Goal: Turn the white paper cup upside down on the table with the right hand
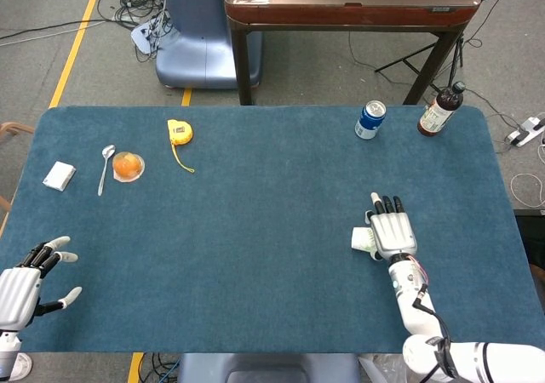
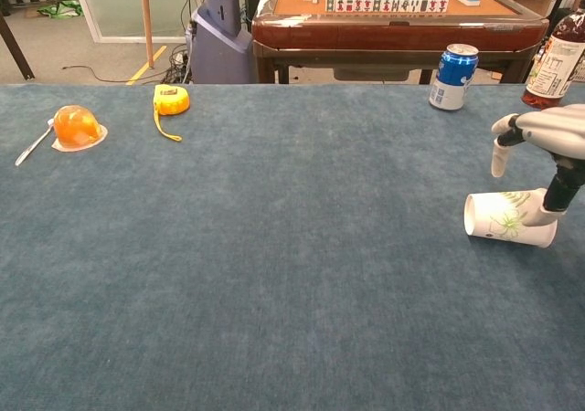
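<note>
The white paper cup (image 1: pixel 362 239) (image 2: pixel 499 220) lies on its side on the blue table (image 1: pixel 255 247), its mouth facing the robot's right and a green print on its wall. My right hand (image 1: pixel 390 232) (image 2: pixel 547 142) hovers flat over the cup's mouth end with its fingers spread; in the chest view the thumb reaches down to the cup's wall, and nothing is gripped. My left hand (image 1: pixel 25 285) hovers at the near left table edge, fingers apart and empty; the chest view does not show it.
At the far right stand a blue can (image 1: pixel 370 119) (image 2: pixel 453 76) and a brown bottle (image 1: pixel 439 111). A yellow tape measure (image 1: pixel 179 132), an orange jelly cup (image 1: pixel 128 166), a spoon (image 1: pixel 105 168) and a white box (image 1: pixel 59 175) lie far left.
</note>
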You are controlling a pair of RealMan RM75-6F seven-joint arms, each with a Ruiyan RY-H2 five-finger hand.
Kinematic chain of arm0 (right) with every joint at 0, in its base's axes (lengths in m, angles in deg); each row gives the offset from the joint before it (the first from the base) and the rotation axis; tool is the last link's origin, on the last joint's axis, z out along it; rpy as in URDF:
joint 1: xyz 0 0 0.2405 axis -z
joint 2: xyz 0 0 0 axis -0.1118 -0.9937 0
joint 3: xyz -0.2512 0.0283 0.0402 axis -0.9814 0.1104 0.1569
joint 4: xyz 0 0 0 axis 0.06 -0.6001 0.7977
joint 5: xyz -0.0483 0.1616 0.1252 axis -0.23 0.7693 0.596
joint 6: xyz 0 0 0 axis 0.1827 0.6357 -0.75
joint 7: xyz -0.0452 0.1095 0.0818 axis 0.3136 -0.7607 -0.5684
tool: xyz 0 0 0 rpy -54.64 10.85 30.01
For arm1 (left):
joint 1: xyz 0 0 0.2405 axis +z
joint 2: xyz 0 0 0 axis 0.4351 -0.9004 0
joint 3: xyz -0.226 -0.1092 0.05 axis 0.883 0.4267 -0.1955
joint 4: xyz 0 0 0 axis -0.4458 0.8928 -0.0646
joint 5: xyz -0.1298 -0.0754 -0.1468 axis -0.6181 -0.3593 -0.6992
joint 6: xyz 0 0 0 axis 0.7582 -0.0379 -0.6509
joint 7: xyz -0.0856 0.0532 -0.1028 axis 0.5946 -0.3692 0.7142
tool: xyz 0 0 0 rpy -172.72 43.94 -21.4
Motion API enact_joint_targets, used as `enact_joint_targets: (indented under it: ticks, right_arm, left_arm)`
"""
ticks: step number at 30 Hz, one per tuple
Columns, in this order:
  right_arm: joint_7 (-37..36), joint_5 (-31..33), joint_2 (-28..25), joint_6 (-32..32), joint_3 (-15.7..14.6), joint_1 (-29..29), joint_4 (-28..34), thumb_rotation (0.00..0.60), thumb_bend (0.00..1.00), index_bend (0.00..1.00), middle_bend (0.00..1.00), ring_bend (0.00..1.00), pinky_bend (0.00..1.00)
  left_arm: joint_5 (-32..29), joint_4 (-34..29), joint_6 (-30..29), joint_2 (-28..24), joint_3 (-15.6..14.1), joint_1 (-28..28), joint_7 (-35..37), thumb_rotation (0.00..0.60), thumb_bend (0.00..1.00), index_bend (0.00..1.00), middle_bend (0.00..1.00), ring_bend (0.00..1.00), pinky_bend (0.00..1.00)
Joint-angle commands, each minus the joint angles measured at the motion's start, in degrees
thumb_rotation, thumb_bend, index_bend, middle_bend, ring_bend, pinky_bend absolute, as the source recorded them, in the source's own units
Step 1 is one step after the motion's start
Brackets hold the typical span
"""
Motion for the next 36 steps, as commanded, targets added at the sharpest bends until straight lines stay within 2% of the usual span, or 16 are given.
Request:
enact_joint_targets:
  ticks: [1, 12, 28, 36]
  right_arm:
    - [0.16, 1.61, 1.66, -0.34, 0.16, -0.88, -1.85, 0.6, 0.0, 0.36, 0.03, 0.0, 0.03]
    - [-1.37, 3.69, 5.8, -1.38, 0.41, -2.34, -7.24, 0.6, 0.0, 0.36, 0.04, 0.0, 0.03]
    - [-3.99, 2.36, 8.42, -2.69, 0.11, -3.04, -10.33, 0.6, 0.0, 0.42, 0.06, 0.0, 0.03]
    - [-8.28, -0.77, 8.0, -3.34, -0.06, -1.91, -10.77, 0.6, 0.07, 0.48, 0.09, 0.0, 0.03]
  left_arm:
    - [-0.03, -0.03, 0.05, -0.02, 0.01, -0.03, 0.14, 0.6, 0.15, 0.39, 0.21, 0.17, 0.42]
    - [-0.12, -0.04, 0.25, -0.09, -0.05, -0.07, 0.23, 0.6, 0.15, 0.39, 0.21, 0.17, 0.42]
    - [-0.21, -0.33, 0.43, -0.38, -0.14, -0.08, 0.88, 0.6, 0.15, 0.39, 0.21, 0.17, 0.42]
    - [-0.15, -0.38, 0.36, -0.48, -0.17, -0.04, 1.12, 0.6, 0.15, 0.39, 0.21, 0.17, 0.42]
